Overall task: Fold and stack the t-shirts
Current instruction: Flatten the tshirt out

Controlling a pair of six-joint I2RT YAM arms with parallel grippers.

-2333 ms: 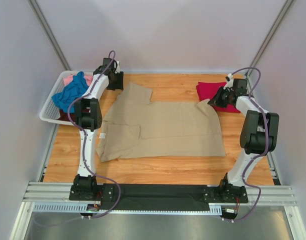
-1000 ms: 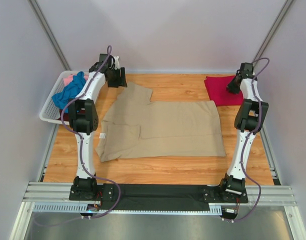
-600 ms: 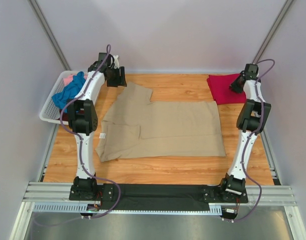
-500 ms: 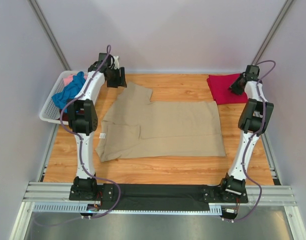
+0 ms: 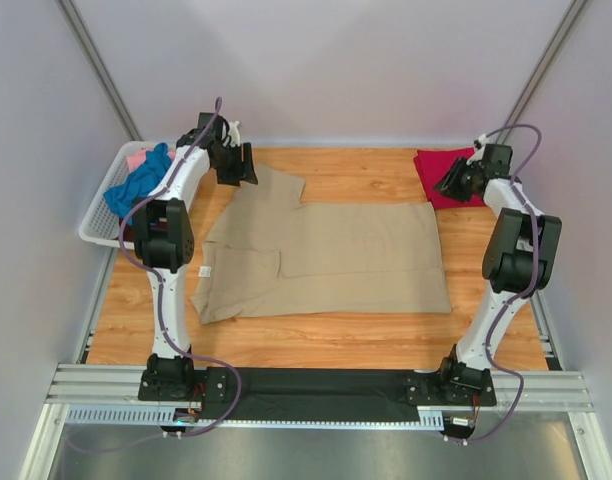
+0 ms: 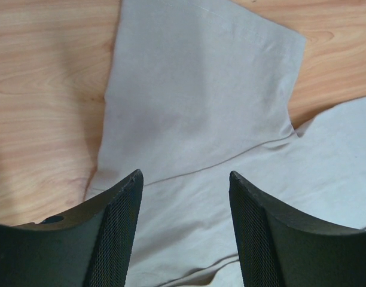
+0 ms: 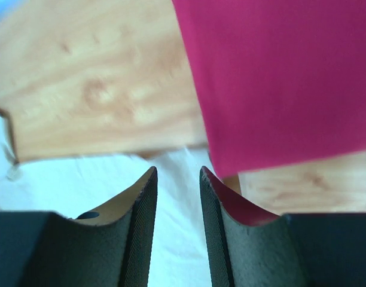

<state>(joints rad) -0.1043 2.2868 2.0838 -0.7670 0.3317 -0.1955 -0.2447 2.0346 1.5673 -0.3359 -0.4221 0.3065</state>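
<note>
1. A basket (image 5: 96, 222) is sitting at the upper left of the top view, off the table's (image 5: 356, 170) left edge. It is holding a crumpled blue shirt (image 5: 136, 187), with a pink shirt (image 5: 138, 157) peeking out behind it.
2. The left gripper (image 5: 242, 166) is hanging over the upper left of the table, above the far sleeve of the tan shirt (image 5: 326, 255). Its jaws are standing wide apart and gripping nothing. In the wrist view the left gripper (image 6: 183, 179) is framing that sleeve, and bare wood is showing at the left and upper right of the frame.
3. The tan shirt is lying spread flat across the middle of the table, one sleeve pointing to the upper left. Its lower left part is lying folded over, with a small white tag showing at the left edge. In the left wrist view the tan shirt (image 6: 201, 89) is looking paler.
4. The red shirt (image 5: 436, 170) is lying folded flat in the table's upper right corner, near the tan shirt's upper right corner (whether the two are touching I cannot tell).
5. The right gripper (image 5: 448, 182) is hovering over the red shirt's near left edge. Its jaws are standing slightly apart with nothing between them. In the wrist view the right gripper (image 7: 178, 173) is sitting at the lower middle of the frame, and the red shirt (image 7: 278, 78) is filling the upper right.
</note>
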